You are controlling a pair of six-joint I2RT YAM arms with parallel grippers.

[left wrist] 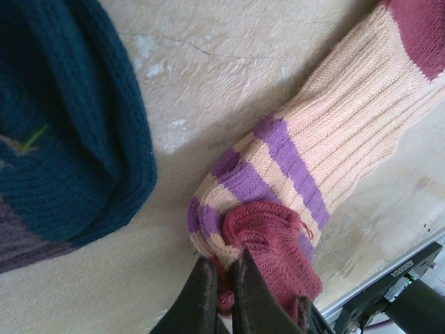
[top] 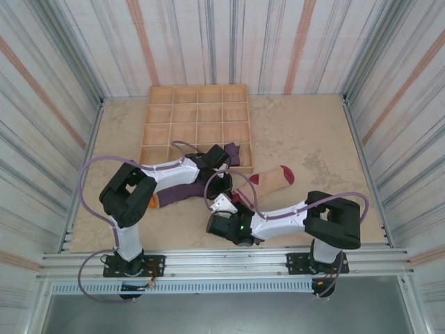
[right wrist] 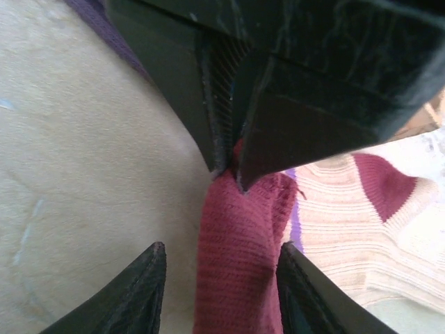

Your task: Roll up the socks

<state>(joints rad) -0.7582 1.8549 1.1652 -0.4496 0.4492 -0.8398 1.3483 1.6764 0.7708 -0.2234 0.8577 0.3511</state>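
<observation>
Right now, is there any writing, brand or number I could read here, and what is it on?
White lettering on the black part, lower right of the left wrist view: too small and blurred to read.
No writing shows on the tan sock or the wooden tray.

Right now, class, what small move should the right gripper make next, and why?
Probably close the right gripper: its open fingers straddle the red end of the tan sock, which the left gripper pinches close by.
</observation>
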